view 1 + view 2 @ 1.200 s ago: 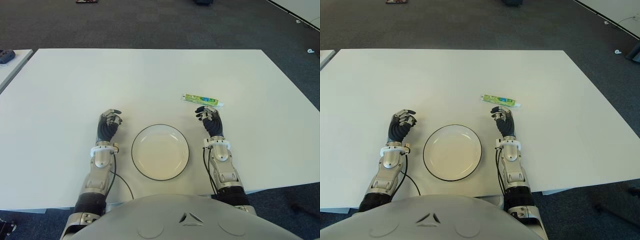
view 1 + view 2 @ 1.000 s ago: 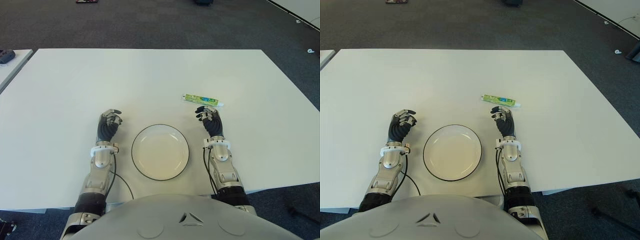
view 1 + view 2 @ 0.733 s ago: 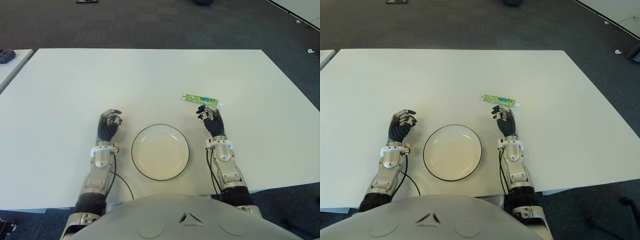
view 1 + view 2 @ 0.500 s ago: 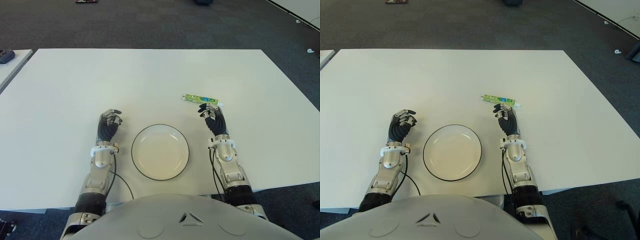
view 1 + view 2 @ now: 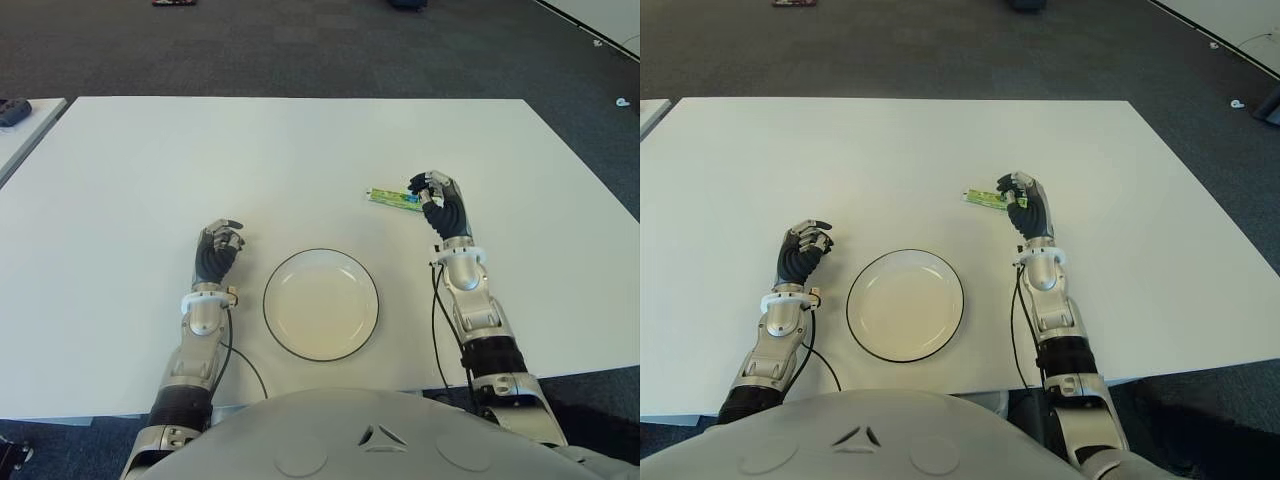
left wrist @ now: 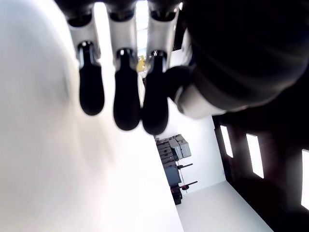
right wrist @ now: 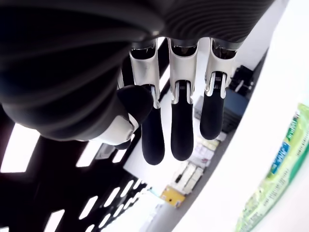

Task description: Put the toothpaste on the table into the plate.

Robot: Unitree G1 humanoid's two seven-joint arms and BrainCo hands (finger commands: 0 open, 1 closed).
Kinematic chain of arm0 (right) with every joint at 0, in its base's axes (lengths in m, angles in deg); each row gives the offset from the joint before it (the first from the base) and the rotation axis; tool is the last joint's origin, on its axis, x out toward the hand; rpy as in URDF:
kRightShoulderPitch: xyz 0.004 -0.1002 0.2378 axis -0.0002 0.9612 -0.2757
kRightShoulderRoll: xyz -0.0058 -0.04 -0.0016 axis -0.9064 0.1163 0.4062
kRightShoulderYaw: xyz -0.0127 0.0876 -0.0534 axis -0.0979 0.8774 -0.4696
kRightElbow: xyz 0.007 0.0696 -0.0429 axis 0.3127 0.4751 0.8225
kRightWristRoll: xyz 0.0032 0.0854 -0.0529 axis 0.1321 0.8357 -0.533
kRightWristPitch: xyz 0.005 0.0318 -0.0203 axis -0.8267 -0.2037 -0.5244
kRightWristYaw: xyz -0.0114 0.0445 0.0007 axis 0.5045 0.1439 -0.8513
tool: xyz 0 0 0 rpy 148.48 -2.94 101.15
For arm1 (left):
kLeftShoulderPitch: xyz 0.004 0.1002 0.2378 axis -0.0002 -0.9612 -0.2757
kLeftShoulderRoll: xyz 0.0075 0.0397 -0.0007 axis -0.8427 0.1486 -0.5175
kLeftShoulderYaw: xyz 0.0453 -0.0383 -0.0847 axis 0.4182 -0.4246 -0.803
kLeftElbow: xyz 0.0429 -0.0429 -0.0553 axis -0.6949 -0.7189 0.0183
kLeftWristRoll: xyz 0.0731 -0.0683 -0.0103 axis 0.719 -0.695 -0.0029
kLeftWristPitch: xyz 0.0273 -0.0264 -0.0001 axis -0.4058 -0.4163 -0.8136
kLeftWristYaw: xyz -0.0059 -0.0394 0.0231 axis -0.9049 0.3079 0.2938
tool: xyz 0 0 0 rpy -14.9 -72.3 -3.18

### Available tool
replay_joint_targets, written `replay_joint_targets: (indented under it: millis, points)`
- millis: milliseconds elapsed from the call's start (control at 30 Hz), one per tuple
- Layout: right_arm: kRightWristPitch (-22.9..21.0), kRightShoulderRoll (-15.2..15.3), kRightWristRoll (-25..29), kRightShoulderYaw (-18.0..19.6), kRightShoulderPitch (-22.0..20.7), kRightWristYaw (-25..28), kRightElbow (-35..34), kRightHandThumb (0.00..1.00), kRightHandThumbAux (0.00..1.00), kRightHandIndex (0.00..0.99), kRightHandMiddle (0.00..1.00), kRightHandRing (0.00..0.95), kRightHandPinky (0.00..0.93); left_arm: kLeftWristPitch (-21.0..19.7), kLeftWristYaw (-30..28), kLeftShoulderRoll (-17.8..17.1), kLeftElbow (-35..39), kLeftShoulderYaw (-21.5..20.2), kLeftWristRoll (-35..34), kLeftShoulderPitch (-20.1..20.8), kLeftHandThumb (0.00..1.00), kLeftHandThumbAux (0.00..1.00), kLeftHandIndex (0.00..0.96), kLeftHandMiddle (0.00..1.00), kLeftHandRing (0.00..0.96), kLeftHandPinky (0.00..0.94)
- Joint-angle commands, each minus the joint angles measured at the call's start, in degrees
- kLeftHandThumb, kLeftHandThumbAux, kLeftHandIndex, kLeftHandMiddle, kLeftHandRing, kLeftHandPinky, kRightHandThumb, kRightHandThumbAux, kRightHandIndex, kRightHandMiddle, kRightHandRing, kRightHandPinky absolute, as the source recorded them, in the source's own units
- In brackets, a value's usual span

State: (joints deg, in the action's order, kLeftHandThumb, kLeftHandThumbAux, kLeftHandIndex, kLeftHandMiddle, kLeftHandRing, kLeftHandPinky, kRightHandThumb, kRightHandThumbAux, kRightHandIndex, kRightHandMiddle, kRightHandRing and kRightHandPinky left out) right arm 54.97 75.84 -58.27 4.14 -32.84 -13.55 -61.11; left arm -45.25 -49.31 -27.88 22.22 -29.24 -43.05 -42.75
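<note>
While the toothpaste (image 5: pixel 393 196) lies flat on the white bench (image 5: pixel 300 160), beyond and to the right of the plate (image 5: pixel 321 304), the right robot hand (image 5: pixel 440 203) hovers over its cap end, fingers (image 7: pixel 181 130) loosely curled and holding nothing. The left robot hand (image 5: pixel 217 251) shows left of the plate, fingers relaxed, empty.

My white worktop (image 5: pixel 300 160) fills the view ahead. Dark grey carpet (image 5: pixel 300 45) runs past its far edge from 10 to 2 o'clock. A second white table's corner (image 5: pixel 25 125) shows at 10 o'clock.
</note>
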Motion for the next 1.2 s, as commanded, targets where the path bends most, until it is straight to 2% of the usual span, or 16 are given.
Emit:
replay_joint_targets:
  millis: [33,67,167,267,367,500,600,700,933,1200]
  points:
    - [0.66,2.33,-2.25,-1.43,-3.04,1.08,2.12,0.720,0.719,0.404,0.326,0.310,0.287,-0.38,-0.08,-0.01,-0.47,-0.03,0.04,0.12,0.710,0.716,0.434,0.621,0.619,0.551]
    - [0.21,2.91,-2.64,-1.86,-3.85,1.85,2.38,0.709,0.721,0.404,0.304,0.290,0.272,-0.19,-0.08,0.01,-0.53,-0.05,-0.04,0.15,0.710,0.716,0.434,0.620,0.618,0.553]
    - [-1.74,4.42,-3.94,-3.09,-6.20,3.96,3.20,0.532,0.651,0.206,0.184,0.185,0.178,0.27,-0.02,0.10,-0.54,-0.06,-0.15,0.11,0.710,0.716,0.434,0.617,0.616,0.556]
    - [-4.01,5.84,-5.34,-4.19,-8.39,6.17,4.19,0.464,0.581,0.074,0.092,0.094,0.085,0.31,0.00,0.18,-0.34,-0.05,-0.17,0.01,0.710,0.716,0.434,0.617,0.615,0.558]
    - [-6.93,6.73,-6.37,-5.29,-10.67,8.61,5.15,0.444,0.515,0.024,0.033,0.034,0.030,0.00,-0.09,0.20,0.04,-0.05,-0.21,-0.15,0.710,0.716,0.434,0.619,0.616,0.558]
    - [-12.01,8.11,-9.85,-8.08,-15.99,11.96,8.77,0.465,0.391,0.006,0.008,0.008,0.007,-0.50,-0.28,0.20,0.60,-0.16,-0.35,-0.42,0.710,0.715,0.434,0.621,0.619,0.563]
    - [-14.00,8.75,-11.61,-9.66,-18.92,13.33,11.49,0.492,0.301,0.001,0.002,0.002,0.001,-0.87,-0.35,0.31,0.93,-0.20,-0.49,-0.57,0.710,0.715,0.434,0.624,0.624,0.561]
    - [-14.93,9.39,-13.13,-11.50,-22.10,14.70,15.09,0.513,0.268,0.000,0.000,0.000,0.000,-1.24,-0.27,0.47,1.12,-0.21,-0.57,-0.69,0.710,0.715,0.434,0.626,0.625,0.558]
    - [-14.48,10.01,-14.44,-14.78,-27.87,17.11,22.89,0.565,0.226,0.000,0.000,0.000,0.000,-1.53,0.44,0.83,1.36,-0.07,-0.07,-0.88,0.710,0.715,0.434,0.628,0.626,0.537]
    - [-10.56,9.66,-18.99,-21.73,-36.31,16.32,40.10,0.573,0.220,0.000,0.000,0.000,0.000,0.13,1.01,1.12,0.68,-0.69,-0.37,-0.69,0.710,0.716,0.434,0.638,0.636,0.574]
